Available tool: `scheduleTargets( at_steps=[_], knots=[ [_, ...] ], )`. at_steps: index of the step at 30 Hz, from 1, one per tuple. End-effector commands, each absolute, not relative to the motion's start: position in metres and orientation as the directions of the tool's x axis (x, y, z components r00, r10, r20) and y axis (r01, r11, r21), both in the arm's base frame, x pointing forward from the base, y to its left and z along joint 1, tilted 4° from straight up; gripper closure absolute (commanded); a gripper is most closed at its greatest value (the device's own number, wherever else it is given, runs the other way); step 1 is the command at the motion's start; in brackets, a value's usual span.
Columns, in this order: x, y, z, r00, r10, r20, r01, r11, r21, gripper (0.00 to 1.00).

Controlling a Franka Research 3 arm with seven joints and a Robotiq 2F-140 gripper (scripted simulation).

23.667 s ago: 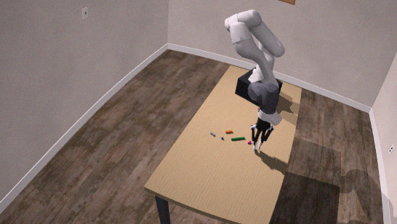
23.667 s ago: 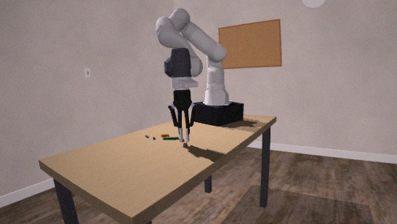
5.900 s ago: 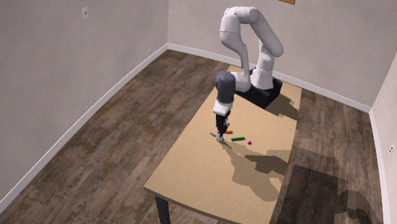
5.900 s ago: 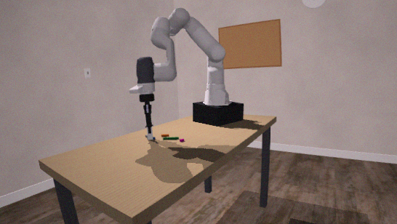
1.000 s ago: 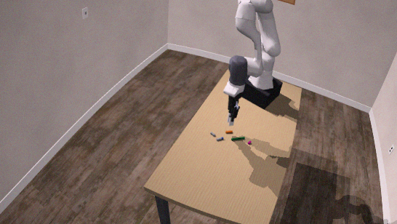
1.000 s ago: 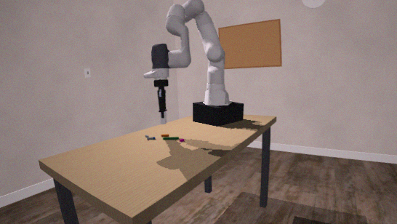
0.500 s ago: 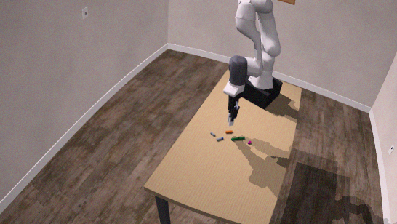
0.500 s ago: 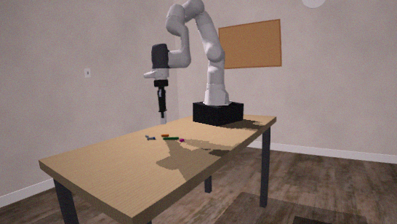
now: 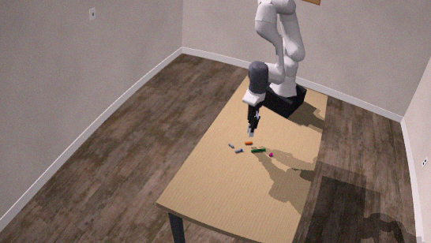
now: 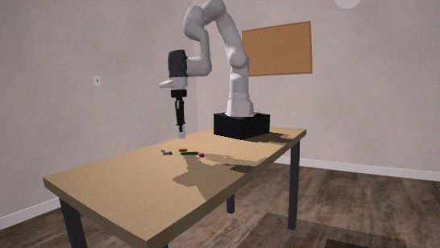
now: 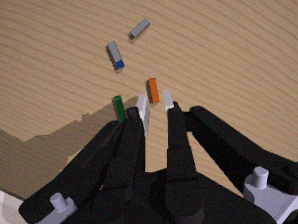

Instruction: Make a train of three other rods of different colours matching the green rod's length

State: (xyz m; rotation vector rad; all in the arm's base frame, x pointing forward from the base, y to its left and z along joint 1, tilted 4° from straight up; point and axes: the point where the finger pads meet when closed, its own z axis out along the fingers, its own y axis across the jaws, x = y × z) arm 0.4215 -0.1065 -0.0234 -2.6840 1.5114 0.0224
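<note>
Claw: raised above the table, pinching nothing. Fingertips stand a small way apart, with a narrow gap between them.

Orange rod: flat on the table, below the claw and seen nearly in line with the gap. Judged to be the next piece to pick. The narrow spread leaves little margin; a descent slightly off to one side could land a fingertip on the rod and roll or tip it.

Green rod: near the orange one, partly hidden by a finger in the wrist view. Should orange be added at the blue end, the train may run too close to green, or a finger may brush green during placing.

Train: grey rod and blue rod lie flat, end to end, apparently in line; any fine gap is too small to tell. With orange they would match green's length. Pushing orange in too hard, or at a skew, could shift this pair.

Spare grey: askew near the pair's grey end; clearance unconfirmed. Magenta rod: beyond green, apart from the pair.

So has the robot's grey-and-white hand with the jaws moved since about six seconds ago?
Yes. In the top view, the jaws have moved off the table's left edge side, back toward the robot's black base.
</note>
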Motion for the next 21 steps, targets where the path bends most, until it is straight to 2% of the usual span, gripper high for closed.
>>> scheduleTargets(
  at_steps=[1,21],
  knots=[
    [0.424,-0.106,-0.026,0.513,-0.857,-0.039,-0.858,-0.512,-0.051,0.85],
    [0.424,-0.104,-0.053,0.513,-0.857,-0.039,-0.858,-0.512,-0.051,0.85]
  ],
)
